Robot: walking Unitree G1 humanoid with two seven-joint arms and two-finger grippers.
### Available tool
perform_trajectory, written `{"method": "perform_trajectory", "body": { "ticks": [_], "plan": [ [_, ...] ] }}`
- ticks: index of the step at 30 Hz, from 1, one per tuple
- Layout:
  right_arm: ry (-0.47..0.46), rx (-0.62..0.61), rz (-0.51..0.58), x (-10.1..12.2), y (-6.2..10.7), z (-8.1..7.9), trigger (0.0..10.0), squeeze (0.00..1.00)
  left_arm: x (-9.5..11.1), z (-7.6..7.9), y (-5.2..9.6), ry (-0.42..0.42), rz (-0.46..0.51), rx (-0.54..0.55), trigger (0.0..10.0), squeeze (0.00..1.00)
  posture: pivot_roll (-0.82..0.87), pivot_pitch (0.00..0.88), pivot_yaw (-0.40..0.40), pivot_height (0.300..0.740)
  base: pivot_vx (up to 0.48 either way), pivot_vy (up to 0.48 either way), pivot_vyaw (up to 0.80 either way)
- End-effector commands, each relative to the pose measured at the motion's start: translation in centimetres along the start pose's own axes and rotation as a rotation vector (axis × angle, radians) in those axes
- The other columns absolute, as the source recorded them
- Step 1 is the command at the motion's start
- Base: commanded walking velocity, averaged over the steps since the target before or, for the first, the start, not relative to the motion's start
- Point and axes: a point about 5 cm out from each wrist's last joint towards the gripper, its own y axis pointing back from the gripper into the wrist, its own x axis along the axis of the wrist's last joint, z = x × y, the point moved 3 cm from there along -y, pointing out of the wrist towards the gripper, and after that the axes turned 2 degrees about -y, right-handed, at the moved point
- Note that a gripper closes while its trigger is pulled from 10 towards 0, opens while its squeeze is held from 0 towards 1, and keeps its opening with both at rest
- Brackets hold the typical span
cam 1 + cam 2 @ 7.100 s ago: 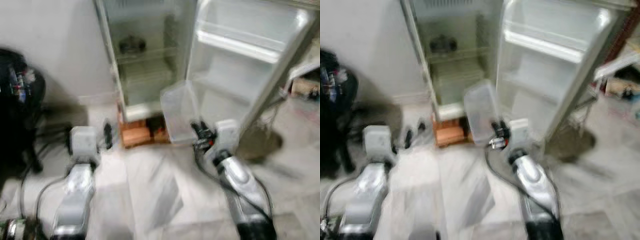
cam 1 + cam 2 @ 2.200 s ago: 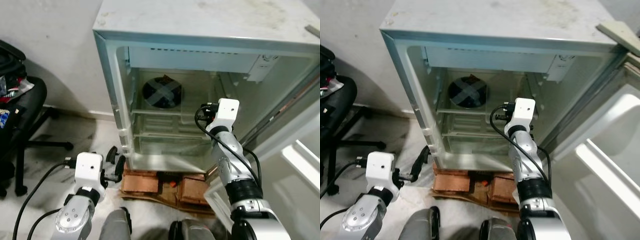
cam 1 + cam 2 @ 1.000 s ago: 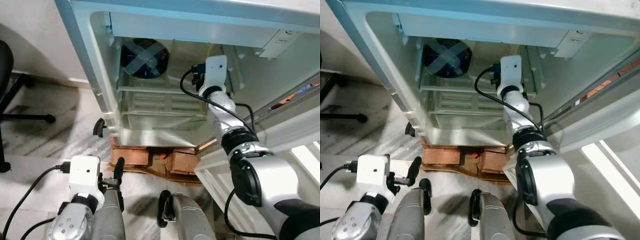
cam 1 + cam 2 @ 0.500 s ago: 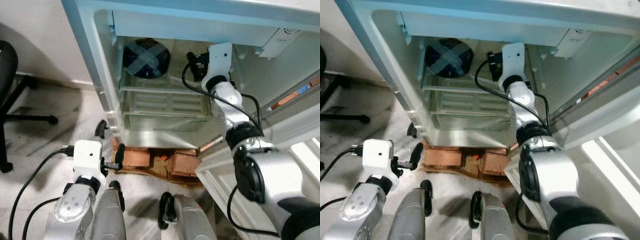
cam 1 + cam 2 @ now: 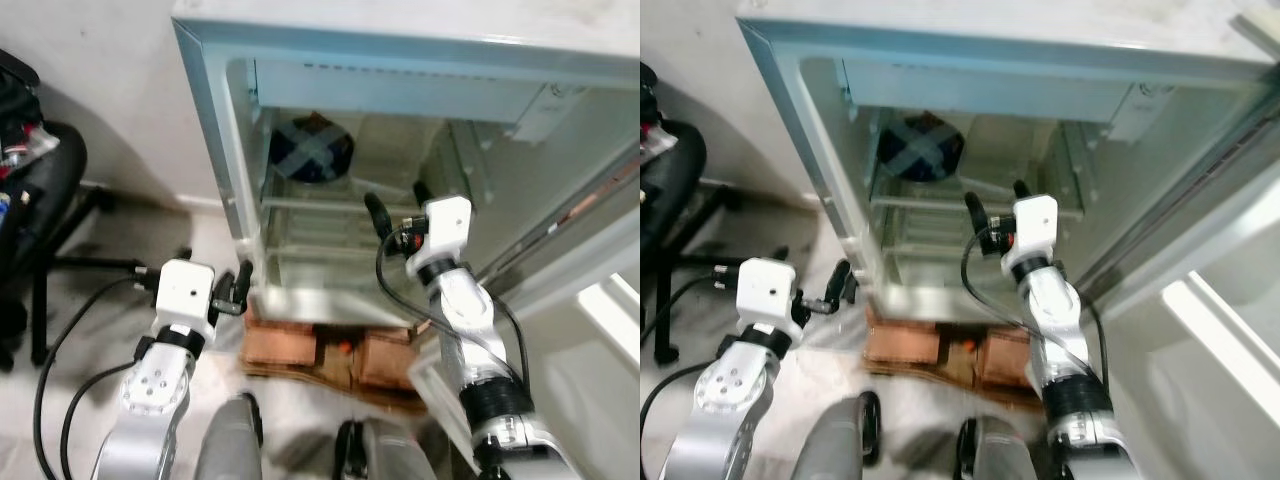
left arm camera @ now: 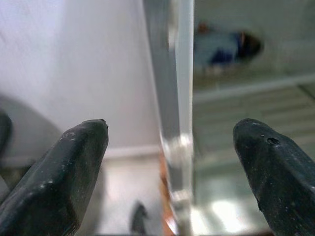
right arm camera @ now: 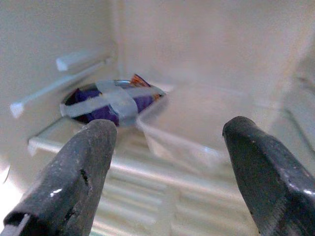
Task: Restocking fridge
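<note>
Right gripper [image 5: 992, 206] withdrawn from fridge [image 5: 940, 75]; clear container [image 7: 197, 128] beside taped bowl [image 7: 110, 101].

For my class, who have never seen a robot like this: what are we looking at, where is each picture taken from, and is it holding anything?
A humanoid robot stands before an open fridge. The two wide pictures come from cameras on its head, looking down. The two close-ups come from its wrists, looking along black fingers. The right gripper is open at the fridge's mouth, holding nothing. On the shelf lie a dark round dish crossed with pale tape and a clear plastic box. The left gripper is open beside the fridge's left edge.
</note>
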Motion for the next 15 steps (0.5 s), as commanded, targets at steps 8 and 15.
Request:
{"method": "perform_trajectory", "body": {
  "ticks": [8, 15],
  "plan": [
    [0.046, -0.102, 0.01, -0.3, 4.5, 0.9, 10.0, 0.0, -1.1, 0.6, 0.1, -0.051, -0.019, 0.004, 10.0, 0.0, 0.07, 0.008, -0.012, 0.74, 0.0, 0.0, 0.0],
    [0.039, -0.092, -0.058, -0.7, 6.3, 0.6, 10.0, 0.0, -1.3, 2.0, -0.9, -0.068, 0.032, -0.034, 10.0, 0.0, 0.05, 0.0, -0.013, 0.74, 0.0, 0.0, 0.0]
  ]
}}
